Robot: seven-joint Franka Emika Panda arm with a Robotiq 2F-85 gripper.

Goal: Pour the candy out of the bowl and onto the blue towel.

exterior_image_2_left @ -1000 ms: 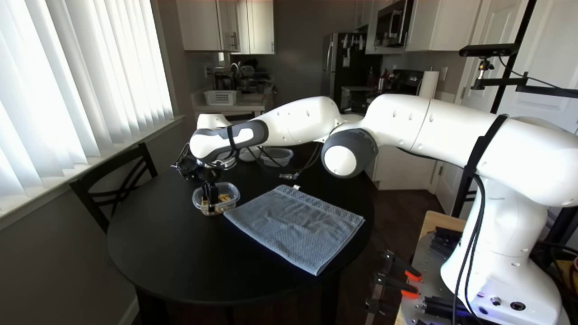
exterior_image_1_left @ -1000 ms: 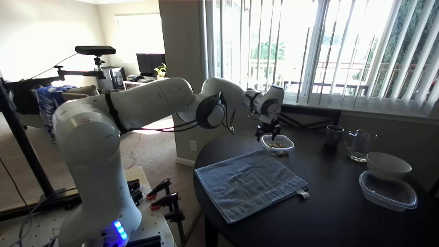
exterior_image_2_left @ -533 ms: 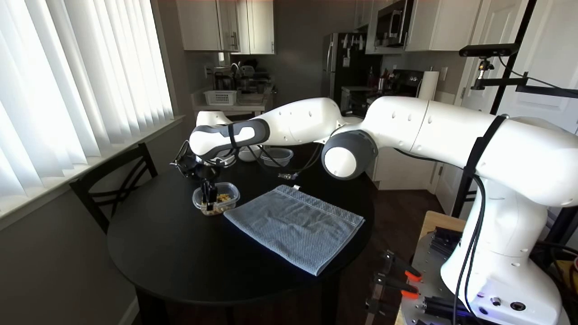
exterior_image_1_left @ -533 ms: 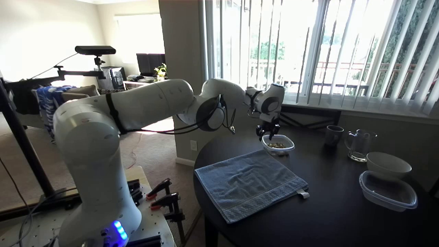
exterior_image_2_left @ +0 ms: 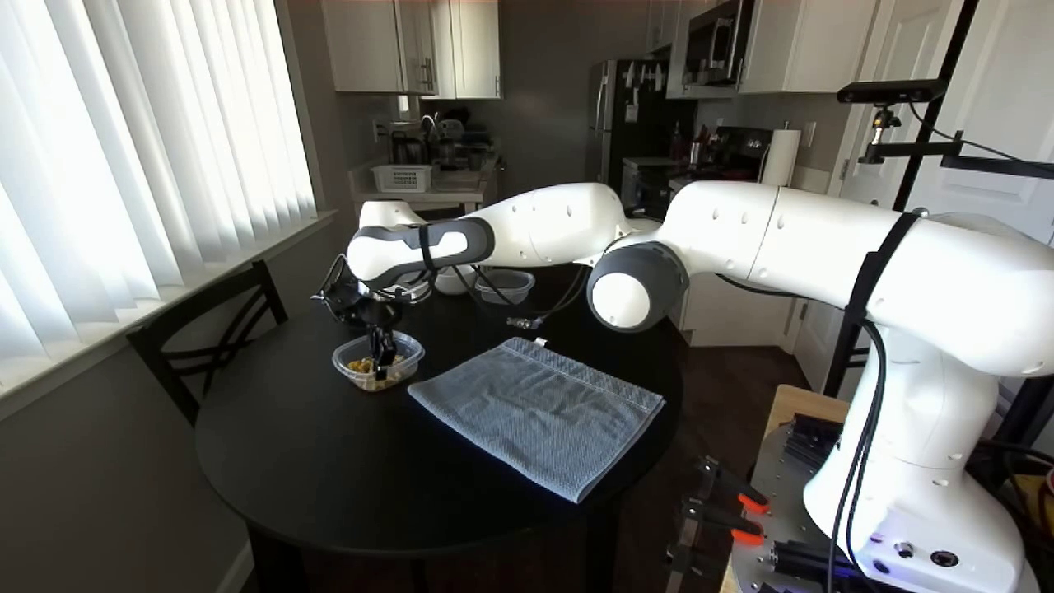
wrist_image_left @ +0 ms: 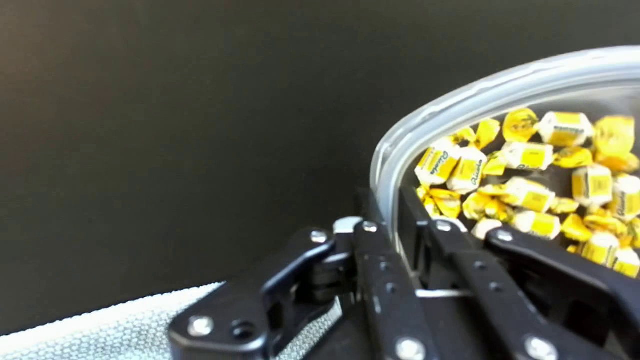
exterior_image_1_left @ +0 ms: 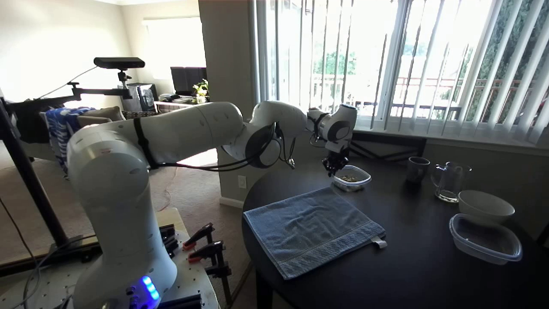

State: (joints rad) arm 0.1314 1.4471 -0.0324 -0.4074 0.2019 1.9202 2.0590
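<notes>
The towel (exterior_image_1_left: 315, 229) lies on the dark round table (exterior_image_2_left: 395, 469), a little wrinkled, with a white label (exterior_image_1_left: 379, 243) near 1 corner. The bowl (wrist_image_left: 480, 97) is just beside another corner of the towel; whether the 2 touch, I cannot tell, nor whether the bowl's base sits fully flat. Yellow-and-white wrapped candy (wrist_image_left: 530, 195) lies in it, spread across its floor. By that same towel corner, the gripper (wrist_image_left: 389, 205) points down in both exterior views. Its 2 fingers (wrist_image_left: 375, 250) are drawn nearly together and pinch the bowl's rim, 1 outside the wall and 1 inside, in the wrist view. Well apart from the towel, out past its labelled corner, are a tub (exterior_image_1_left: 484, 240) and a white bowl (exterior_image_1_left: 484, 204), close to each other. Also well apart from the towel stand a mug (exterior_image_1_left: 417, 169) and a glass mug (exterior_image_1_left: 450, 182).
</notes>
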